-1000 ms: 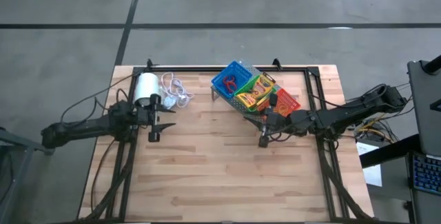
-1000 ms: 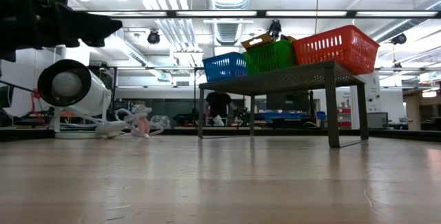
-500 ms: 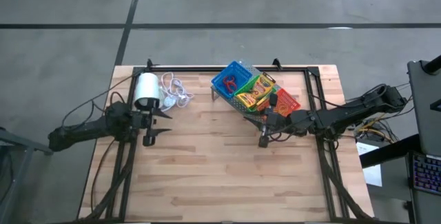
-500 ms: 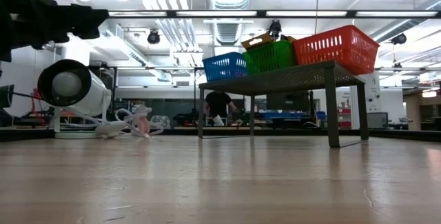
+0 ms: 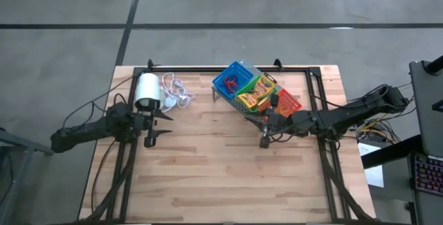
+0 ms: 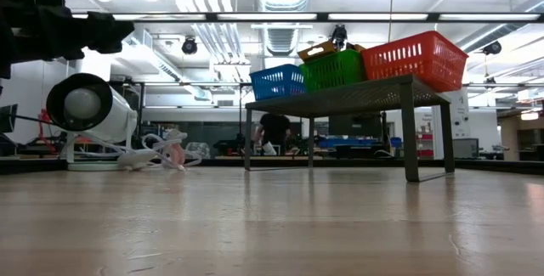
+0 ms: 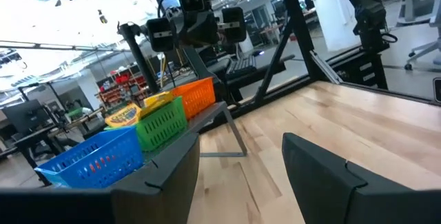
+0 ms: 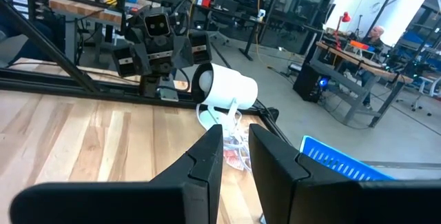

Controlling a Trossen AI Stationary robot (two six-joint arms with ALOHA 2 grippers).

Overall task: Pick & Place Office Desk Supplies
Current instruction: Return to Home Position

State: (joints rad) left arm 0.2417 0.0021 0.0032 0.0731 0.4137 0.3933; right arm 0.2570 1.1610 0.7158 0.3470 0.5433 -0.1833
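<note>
With the 3 bins (image 6: pixel 336 70) on the rack (image 6: pixel 340 100), we hold the right gripper (image 5: pixel 264 142), narrow and empty just beside it, still before homing; the left gripper (image 5: pixel 168 122), wide and empty, hangs well apart.

From above I see a pale wooden desk (image 5: pixel 221 176) with a dark frame along its edges. Two things rest straight on the planks. A white lamp stands on its base at about 10 o'clock, with a loose white cord (image 5: pixel 177 91) tangled just beside it. A grey perforated rack (image 6: pixel 357 96) stands on its legs at about 1 o'clock. It carries a blue bin (image 5: pixel 233 79), a green bin (image 5: pixel 257 92) and a red-orange bin (image 5: pixel 286 104) in a row, side by side.
</note>
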